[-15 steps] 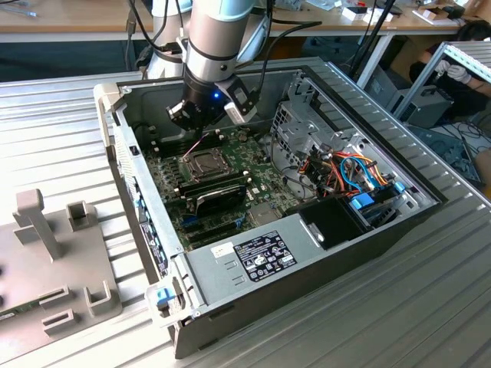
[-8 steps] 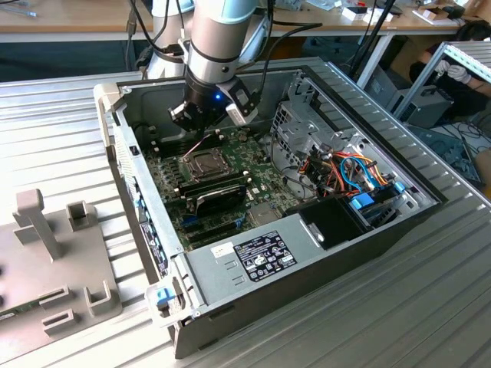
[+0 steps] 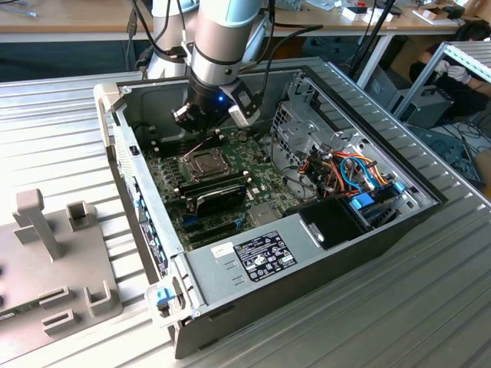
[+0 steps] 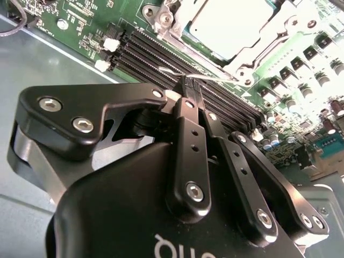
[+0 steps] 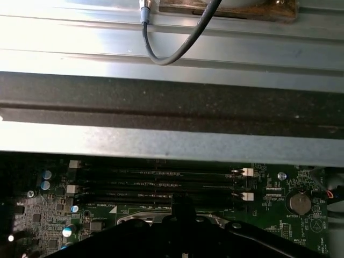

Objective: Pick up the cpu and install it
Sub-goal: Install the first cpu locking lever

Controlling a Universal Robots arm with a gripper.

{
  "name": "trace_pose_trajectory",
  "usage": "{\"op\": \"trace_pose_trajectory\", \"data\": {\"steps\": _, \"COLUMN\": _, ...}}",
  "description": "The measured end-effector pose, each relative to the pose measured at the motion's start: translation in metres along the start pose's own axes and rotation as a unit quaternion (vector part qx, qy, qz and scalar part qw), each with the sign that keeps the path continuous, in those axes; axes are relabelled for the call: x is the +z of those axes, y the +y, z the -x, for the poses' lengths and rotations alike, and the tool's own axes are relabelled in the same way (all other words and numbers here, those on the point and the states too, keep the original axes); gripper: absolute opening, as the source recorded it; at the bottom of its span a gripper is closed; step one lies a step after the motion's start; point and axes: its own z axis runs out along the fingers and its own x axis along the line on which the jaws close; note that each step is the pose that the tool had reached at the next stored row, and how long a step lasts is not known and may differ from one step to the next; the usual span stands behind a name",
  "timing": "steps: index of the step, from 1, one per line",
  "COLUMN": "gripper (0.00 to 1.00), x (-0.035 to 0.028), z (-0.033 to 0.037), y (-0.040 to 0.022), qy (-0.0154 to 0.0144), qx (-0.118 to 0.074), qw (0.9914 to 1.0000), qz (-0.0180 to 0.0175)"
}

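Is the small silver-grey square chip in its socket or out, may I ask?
In: the silver-grey square chip lies flat within the hinged metal socket frame.

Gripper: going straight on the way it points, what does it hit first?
Probably the thin wire lever right at the gripper tips, in the second wrist view. Just beyond lie the black memory slots beside the cpu. Depth is unclear; it may be touching the lever.

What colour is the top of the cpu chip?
The cpu top is pale silver-grey, best seen in the second wrist view.
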Motion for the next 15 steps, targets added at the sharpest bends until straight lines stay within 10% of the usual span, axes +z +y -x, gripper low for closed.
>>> {"op": "trace_pose_trajectory", "data": {"steps": 15, "gripper": 0.11, "x": 0.0058, "z": 0.0024, "y": -0.004, "qy": -0.0003, "qx": 0.002, "qw": 1.0, "qz": -0.0002}}
